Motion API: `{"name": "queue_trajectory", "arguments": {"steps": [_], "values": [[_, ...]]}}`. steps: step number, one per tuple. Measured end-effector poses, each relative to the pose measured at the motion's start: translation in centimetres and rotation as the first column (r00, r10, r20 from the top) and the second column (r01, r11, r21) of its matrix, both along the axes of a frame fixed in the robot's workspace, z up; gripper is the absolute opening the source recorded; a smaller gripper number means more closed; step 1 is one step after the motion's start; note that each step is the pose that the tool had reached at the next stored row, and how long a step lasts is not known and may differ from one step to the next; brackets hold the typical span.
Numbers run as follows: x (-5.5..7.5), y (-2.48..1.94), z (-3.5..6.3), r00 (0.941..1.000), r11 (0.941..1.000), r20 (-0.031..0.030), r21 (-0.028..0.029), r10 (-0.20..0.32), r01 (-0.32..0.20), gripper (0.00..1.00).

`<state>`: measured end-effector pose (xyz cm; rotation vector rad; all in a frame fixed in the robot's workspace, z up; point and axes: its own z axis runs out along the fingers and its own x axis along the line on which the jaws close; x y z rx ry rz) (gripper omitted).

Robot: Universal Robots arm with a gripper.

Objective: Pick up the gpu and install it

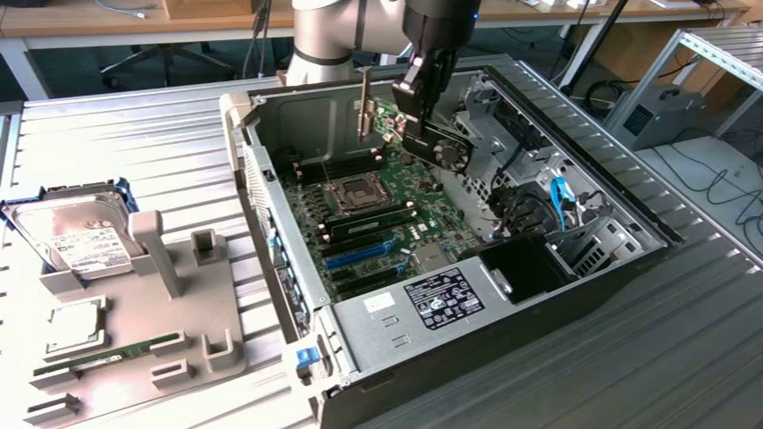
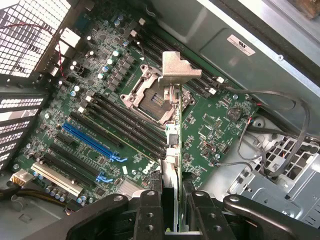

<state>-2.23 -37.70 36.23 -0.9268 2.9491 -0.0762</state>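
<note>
The gpu (image 1: 437, 147), a dark card with a round black fan and a silvery end bracket (image 1: 364, 103), hangs tilted above the motherboard (image 1: 381, 210) inside the open computer case (image 1: 256, 179). My gripper (image 1: 417, 94) is shut on the card's upper edge. In the wrist view the gpu (image 2: 172, 145) shows edge-on between my two black fingers (image 2: 150, 212), with its bracket (image 2: 177, 70) at the far end. It hovers over the processor socket (image 2: 155, 97) and the dark memory slots. The blue expansion slots (image 2: 90, 140) lie off to one side, apart from the card.
A grey fixture (image 1: 131, 331) on the exterior view's left carries a hard drive with a blue frame (image 1: 71, 237), a processor chip (image 1: 71, 326) and a green memory stick (image 1: 89, 357). Inside the case are a power supply (image 1: 435, 299), drive cages and loose cables (image 1: 558, 201).
</note>
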Motion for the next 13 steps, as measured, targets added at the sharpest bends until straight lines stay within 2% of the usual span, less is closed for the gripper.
{"name": "queue_trajectory", "arguments": {"steps": [13], "values": [[0.0, 0.0, -0.06, 0.9996, 0.9996, 0.0, 0.0001, 0.029, -0.029, 0.26]]}}
